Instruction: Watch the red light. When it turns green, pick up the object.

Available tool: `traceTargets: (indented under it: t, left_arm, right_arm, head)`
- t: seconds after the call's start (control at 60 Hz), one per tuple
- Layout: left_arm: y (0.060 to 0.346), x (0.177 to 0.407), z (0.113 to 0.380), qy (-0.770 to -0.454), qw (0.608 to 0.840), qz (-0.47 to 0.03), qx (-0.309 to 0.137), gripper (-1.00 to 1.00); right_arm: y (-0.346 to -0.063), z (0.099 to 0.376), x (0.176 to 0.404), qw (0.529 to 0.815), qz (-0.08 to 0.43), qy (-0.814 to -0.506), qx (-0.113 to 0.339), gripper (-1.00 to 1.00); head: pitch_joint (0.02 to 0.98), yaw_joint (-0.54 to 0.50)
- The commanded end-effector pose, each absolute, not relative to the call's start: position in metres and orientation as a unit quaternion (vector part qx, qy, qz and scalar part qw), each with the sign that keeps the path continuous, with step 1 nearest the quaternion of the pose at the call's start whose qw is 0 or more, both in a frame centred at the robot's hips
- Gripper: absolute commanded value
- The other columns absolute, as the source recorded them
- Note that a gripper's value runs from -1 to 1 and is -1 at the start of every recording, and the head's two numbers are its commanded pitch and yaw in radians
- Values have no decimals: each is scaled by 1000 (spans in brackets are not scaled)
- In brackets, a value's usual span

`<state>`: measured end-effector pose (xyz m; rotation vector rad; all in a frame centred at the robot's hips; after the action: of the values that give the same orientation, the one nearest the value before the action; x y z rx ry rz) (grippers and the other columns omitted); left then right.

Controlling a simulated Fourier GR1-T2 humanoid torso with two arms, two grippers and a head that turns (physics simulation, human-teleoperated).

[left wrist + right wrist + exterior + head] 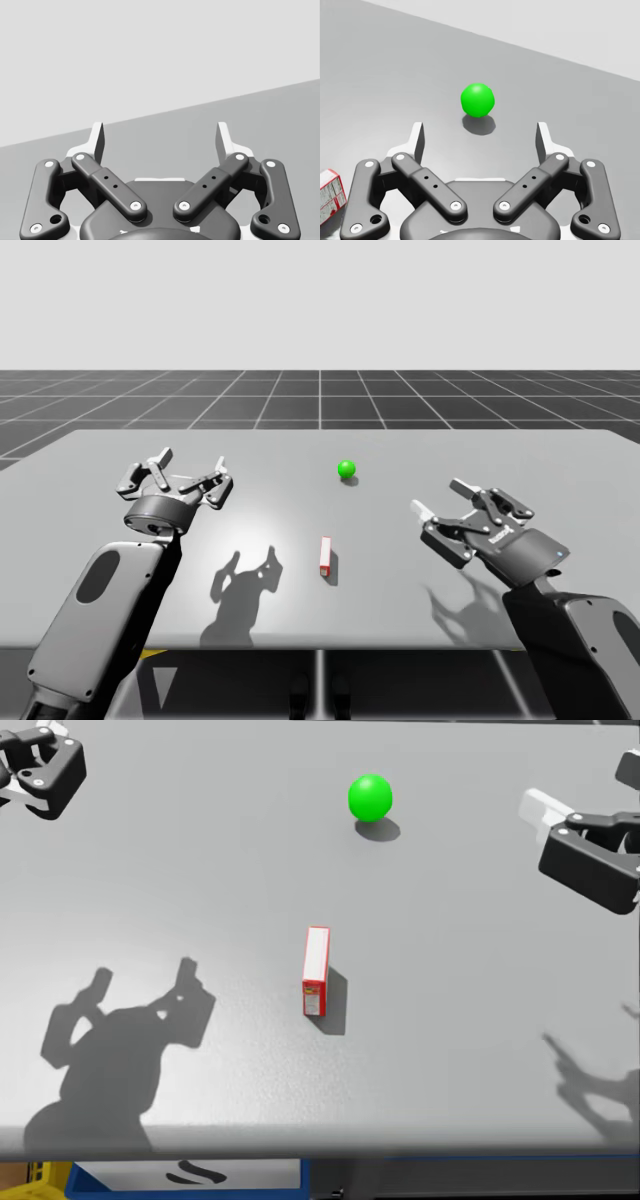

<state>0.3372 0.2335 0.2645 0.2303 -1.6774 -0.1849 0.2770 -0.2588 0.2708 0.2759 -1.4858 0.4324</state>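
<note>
Light ball is showing green, so I'd say it's go time. The object is a slim red-and-white box standing on its thin edge mid-bench, on my side of the light and well apart from both arms. Left pincer and right pincer both hover spread wide with nothing in them. My guess is the box is light, stiff and tippy, so one nudge could knock it flat. I'd come straight down and pinch across the two broad faces around the middle.
</note>
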Motion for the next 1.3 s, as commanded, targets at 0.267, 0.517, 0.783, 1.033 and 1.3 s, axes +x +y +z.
traceTargets:
  t: [0.267, 0.517, 0.783, 1.033, 1.3]
  left_arm:
    - [232, 338, 263, -741, 658, -86, 103, -1000]
    - [232, 338, 263, -742, 657, -86, 103, -1000]
    - [232, 337, 263, -743, 656, -87, 102, -1000]
    - [232, 337, 264, -743, 656, -87, 101, -1000]
    - [232, 336, 264, -743, 656, -86, 101, -1000]
  right_arm:
    - [-203, 241, 240, 676, 369, -588, 247, -1000]
    - [-184, 218, 247, 669, 407, -562, 264, -1000]
    - [-166, 199, 259, 661, 429, -530, 313, -1000]
    - [-147, 179, 275, 663, 438, -513, 324, -1000]
    - [-135, 164, 292, 674, 438, -511, 305, -1000]
  head:
    - [886, -31]
    - [890, -26]
    - [889, -16]
    - [894, -11]
    - [898, -5]
